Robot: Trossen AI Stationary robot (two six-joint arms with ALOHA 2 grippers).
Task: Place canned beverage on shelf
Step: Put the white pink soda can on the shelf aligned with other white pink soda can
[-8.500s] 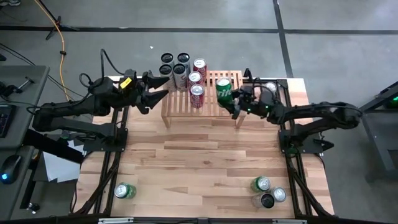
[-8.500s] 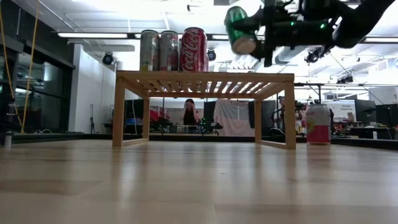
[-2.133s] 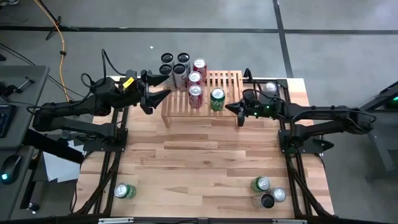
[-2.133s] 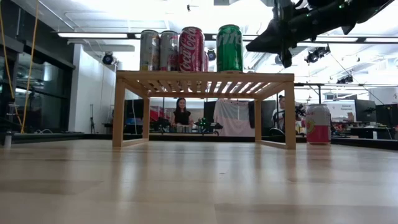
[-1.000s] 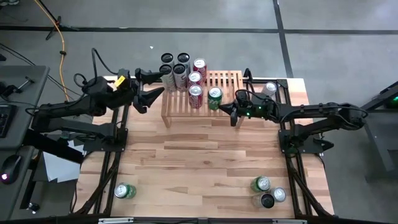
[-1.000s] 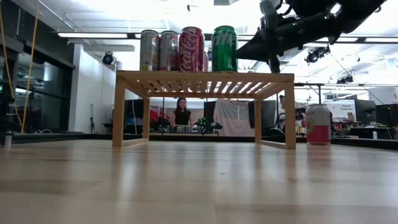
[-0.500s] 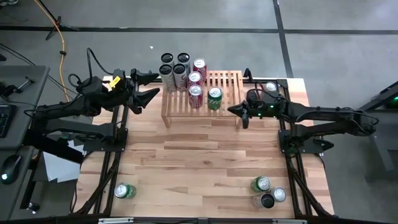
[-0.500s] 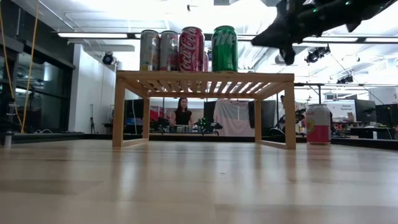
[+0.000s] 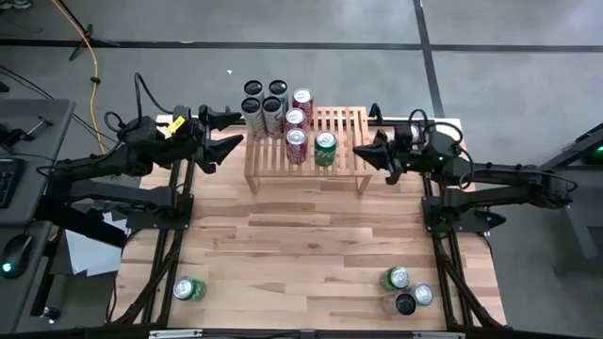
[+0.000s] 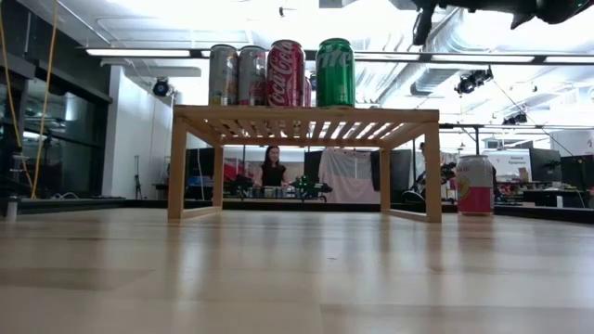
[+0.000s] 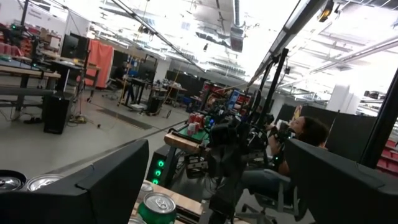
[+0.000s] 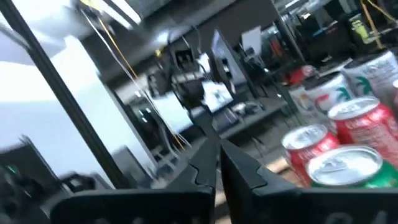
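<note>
The green can (image 9: 325, 143) stands upright on the slatted top of the light-wood shelf (image 9: 344, 122), beside red cans (image 9: 297, 139) and silver cans (image 9: 273, 105). In the low view the green can (image 10: 335, 72) is the rightmost of the row on the shelf (image 10: 306, 116). My right gripper (image 9: 358, 151) is shut, hovers off the shelf's right end and touches nothing; the low view shows my right gripper (image 10: 422, 26) above can height. My left gripper (image 9: 241, 127) is open, just off the shelf's left end, with nothing between its fingers.
A pink can (image 10: 474, 186) stands on the table to the right of the shelf. A green can (image 9: 189, 288) lies near the front left corner, and three cans (image 9: 405, 292) are grouped at the front right. The middle of the table (image 9: 301, 235) is bare wood.
My right gripper, now shut, has drawn back from beside the green can toward the table's right edge and risen above the row of cans. The green can was held in my right gripper before and now stands upright on the shelf. My left gripper has backed off slightly toward the left edge.
</note>
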